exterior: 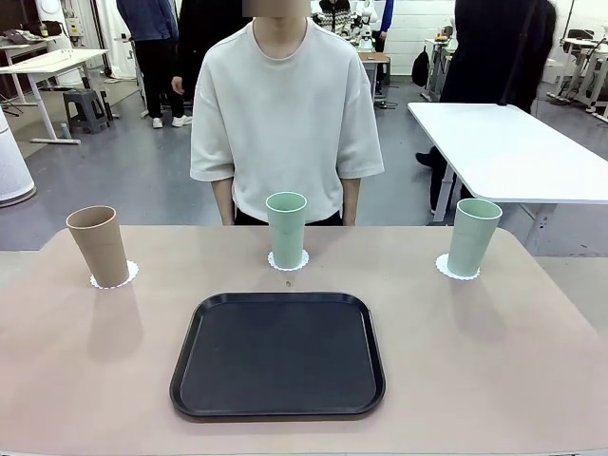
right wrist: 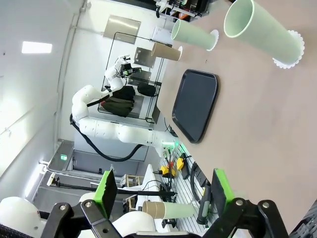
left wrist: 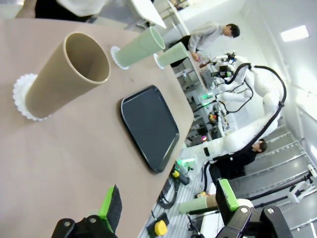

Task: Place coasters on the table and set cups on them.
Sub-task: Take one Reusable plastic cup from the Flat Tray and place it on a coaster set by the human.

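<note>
The counter was a matte beige-pink. One cup was tan-brown, and two cups were pale mint green. The coasters were white with lacy scalloped edges. The tray was plain black.

from my left end effector i see its fingers cut off by the bottom edge; the tan cup ahead hides most of its coaster. the right end effector is likewise clipped below. a speck on the counter is too small to tell.
</note>
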Robot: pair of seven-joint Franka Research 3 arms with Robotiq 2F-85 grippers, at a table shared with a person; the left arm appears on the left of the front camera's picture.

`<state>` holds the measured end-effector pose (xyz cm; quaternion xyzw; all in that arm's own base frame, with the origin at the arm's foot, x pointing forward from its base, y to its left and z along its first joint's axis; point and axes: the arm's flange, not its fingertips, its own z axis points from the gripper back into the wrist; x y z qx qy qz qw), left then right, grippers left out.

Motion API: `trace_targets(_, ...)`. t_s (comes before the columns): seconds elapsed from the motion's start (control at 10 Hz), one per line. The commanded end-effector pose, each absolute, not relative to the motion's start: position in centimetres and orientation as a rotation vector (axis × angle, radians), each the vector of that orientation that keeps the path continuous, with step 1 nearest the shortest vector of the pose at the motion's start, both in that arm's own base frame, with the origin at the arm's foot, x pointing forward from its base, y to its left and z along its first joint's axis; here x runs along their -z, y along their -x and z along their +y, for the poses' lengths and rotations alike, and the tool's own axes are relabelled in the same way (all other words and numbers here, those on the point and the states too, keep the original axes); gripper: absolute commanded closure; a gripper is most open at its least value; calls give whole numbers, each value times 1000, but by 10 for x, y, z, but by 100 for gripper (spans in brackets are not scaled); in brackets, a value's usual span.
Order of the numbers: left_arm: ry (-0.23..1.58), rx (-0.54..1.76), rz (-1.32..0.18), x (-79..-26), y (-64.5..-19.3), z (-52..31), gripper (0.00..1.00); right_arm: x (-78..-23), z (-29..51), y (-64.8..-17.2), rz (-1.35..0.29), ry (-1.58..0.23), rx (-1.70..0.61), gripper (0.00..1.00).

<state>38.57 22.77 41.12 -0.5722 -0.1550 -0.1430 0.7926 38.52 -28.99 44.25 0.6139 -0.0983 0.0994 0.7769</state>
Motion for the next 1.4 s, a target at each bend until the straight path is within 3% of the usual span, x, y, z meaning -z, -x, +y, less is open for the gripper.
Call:
trace_targets(0.0,1229,312,-332,-413,-385,230,0,-444,-291,-383,-200,-1317,-209,0)
trace_targets(1.3,1229,312,-332,-413,-385,230,0,-444,-291,-383,-200,-1317,-209,0)
